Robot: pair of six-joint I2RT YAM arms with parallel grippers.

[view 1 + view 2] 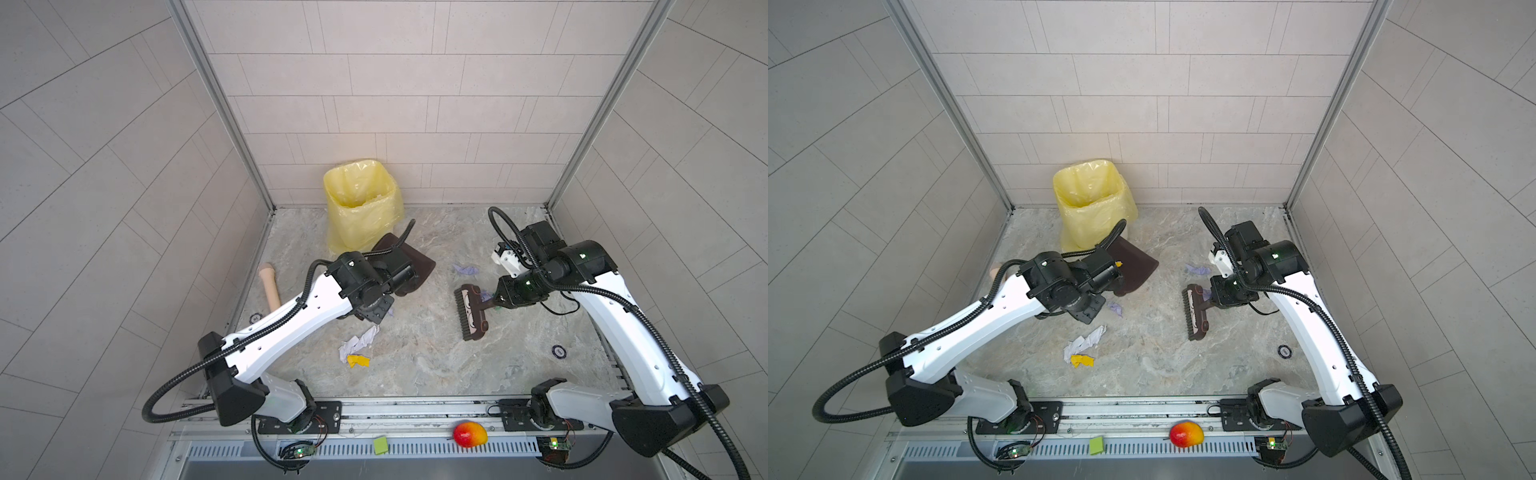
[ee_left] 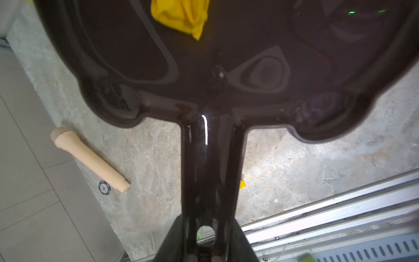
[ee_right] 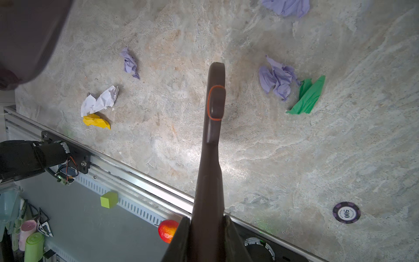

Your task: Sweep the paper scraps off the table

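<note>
Starting on the left: the left claw (image 2: 209, 240) is clamped on the handle of the dark brown dustpan (image 2: 226, 59), fingers squeezing it from both sides. The pan spreads out straight ahead of that claw, and it's carrying something: one crumpled yellow scrap (image 2: 181, 15) lies on the pan floor. Just past the pan's far edge stands the bin (image 1: 353, 224) with its yellow liner, mouth open upward; what's inside I can't make out.

Close beside the left claw's wrist, a lavender scrap (image 1: 1115, 308) lies on the table (image 1: 415, 365). Near the left claw, nearer the arm bases, there are more paper scraps (image 1: 358, 345): a white piece touching a yellow one.

Over to the right: the right claw (image 3: 207, 238) is closed tight on the handle of the brush (image 1: 471, 311), bristles turned toward the left claw. Just ahead of this claw, beside the handle, a lavender wad (image 3: 277, 79) touches a green scrap (image 3: 308, 96). A far lavender scrap (image 1: 466, 269) lies beyond the brush head.
</note>
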